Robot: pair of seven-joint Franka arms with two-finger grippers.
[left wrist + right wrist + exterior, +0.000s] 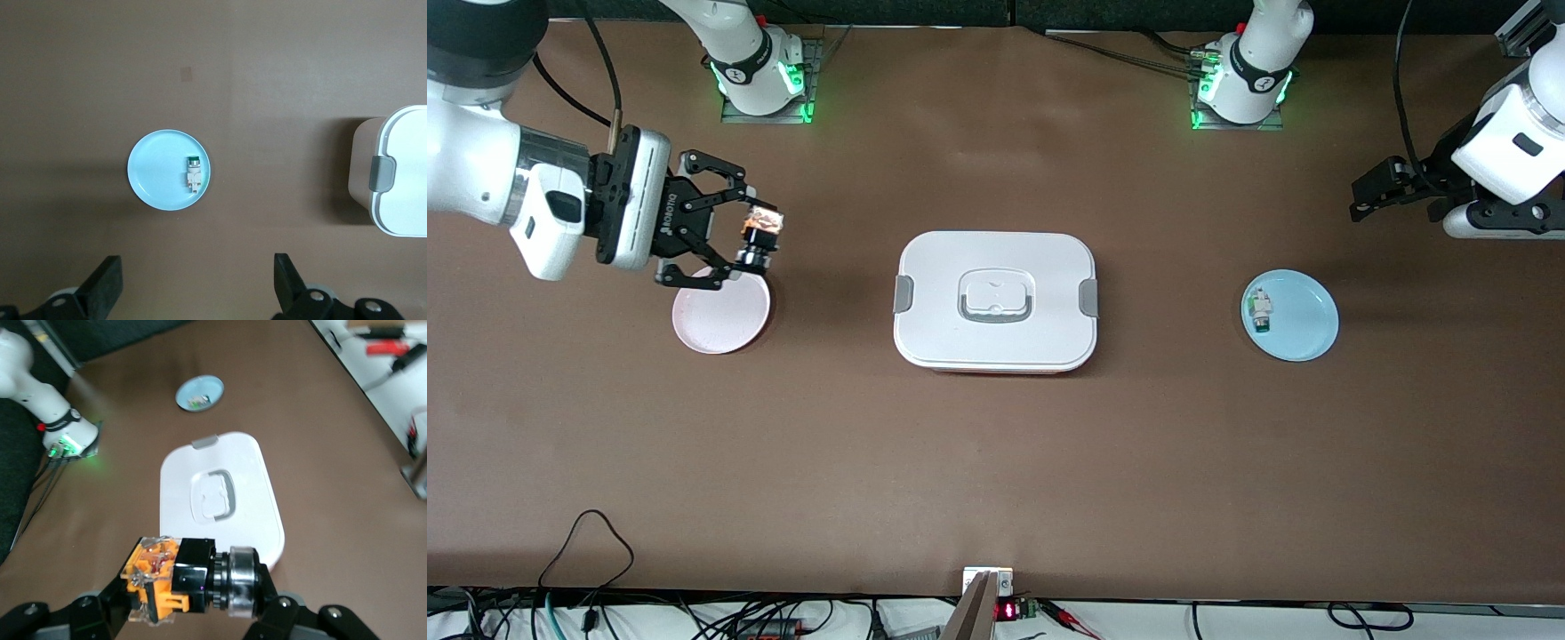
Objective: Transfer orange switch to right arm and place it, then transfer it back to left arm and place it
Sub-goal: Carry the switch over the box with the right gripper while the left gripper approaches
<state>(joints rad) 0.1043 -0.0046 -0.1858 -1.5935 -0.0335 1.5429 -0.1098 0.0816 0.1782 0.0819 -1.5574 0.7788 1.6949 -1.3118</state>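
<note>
The orange switch (760,236) is a small black block with an orange end and a round black-and-silver end. My right gripper (754,238) is shut on it and holds it in the air over the edge of the pink plate (720,313). In the right wrist view the switch (190,577) lies crosswise between the fingers. The white box (996,300) with grey clasps sits mid-table; it also shows in the right wrist view (220,497). My left gripper (1392,197) is up at the left arm's end; its view shows its open, empty fingers (290,283).
A light blue plate (1291,316) toward the left arm's end holds a small white-and-green component (1260,311), also seen in the left wrist view (193,172). Cables and a bracket line the table edge nearest the front camera.
</note>
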